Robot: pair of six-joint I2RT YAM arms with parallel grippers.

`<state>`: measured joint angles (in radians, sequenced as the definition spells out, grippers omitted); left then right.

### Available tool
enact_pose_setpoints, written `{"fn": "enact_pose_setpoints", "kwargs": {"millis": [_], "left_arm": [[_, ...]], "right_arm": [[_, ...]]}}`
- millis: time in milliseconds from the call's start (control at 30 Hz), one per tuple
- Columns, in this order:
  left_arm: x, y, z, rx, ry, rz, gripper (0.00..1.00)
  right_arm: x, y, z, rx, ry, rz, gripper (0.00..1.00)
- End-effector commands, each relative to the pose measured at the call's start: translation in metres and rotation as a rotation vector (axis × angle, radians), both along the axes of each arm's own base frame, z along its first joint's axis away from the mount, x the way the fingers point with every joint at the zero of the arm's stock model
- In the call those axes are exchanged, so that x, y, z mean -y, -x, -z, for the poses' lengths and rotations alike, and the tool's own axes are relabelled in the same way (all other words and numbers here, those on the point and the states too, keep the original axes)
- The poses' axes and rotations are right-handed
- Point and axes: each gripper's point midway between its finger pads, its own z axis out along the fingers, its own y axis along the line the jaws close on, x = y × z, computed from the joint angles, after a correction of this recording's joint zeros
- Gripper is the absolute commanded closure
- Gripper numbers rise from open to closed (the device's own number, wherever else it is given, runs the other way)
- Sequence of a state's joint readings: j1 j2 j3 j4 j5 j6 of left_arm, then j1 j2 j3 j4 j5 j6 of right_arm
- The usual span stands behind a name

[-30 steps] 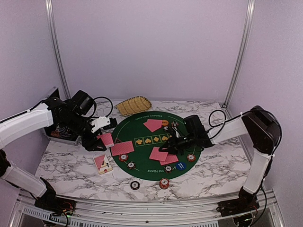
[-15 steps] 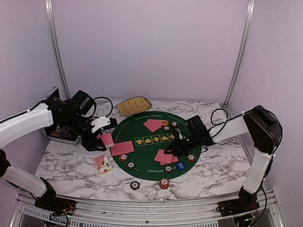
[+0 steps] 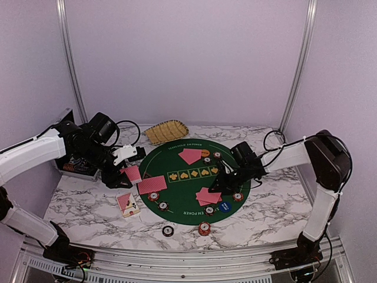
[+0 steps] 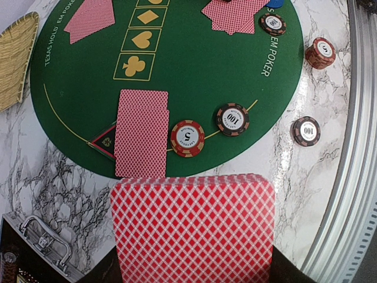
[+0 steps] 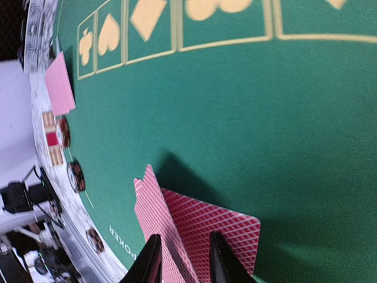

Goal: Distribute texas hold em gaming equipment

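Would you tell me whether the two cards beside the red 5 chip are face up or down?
Face down: the two cards show their red lattice backs, overlapping on the green mat beside the red 5 chip.

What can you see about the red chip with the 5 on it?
The red chip is round and flat, with pale stripes on its rim and a white middle printed with a 5. It lies flat on the green mat, near the edge, between the overlapped red-backed cards and a dark 100 chip, a small gap from that chip. Nothing rests on it.
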<state>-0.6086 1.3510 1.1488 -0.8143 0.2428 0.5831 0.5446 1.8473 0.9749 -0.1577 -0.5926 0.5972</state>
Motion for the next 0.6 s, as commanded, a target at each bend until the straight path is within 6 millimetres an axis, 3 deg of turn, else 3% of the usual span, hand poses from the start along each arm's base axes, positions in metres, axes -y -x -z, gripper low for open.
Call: {"fn": "enact_pose_setpoints", "kwargs": {"millis": [0,333,567], "left_arm": [[-0.002,0.003,-0.008,0.013,0.022,0.001,1.0],[-0.002,0.004,-0.008,0.014,0.022,0.003,1.0],[-0.001,0.004,-0.007,0.007,0.024,0.003,1.0]], "right_arm": [[0.012,-0.009,-0.008,0.046,0.09,-0.007,0.68],[0.024,-0.042,-0.045,0.179,0.238,0.024,0.6],[-0.009,-0.049,-0.043,0.19,0.188,-0.017,0.58]]}}
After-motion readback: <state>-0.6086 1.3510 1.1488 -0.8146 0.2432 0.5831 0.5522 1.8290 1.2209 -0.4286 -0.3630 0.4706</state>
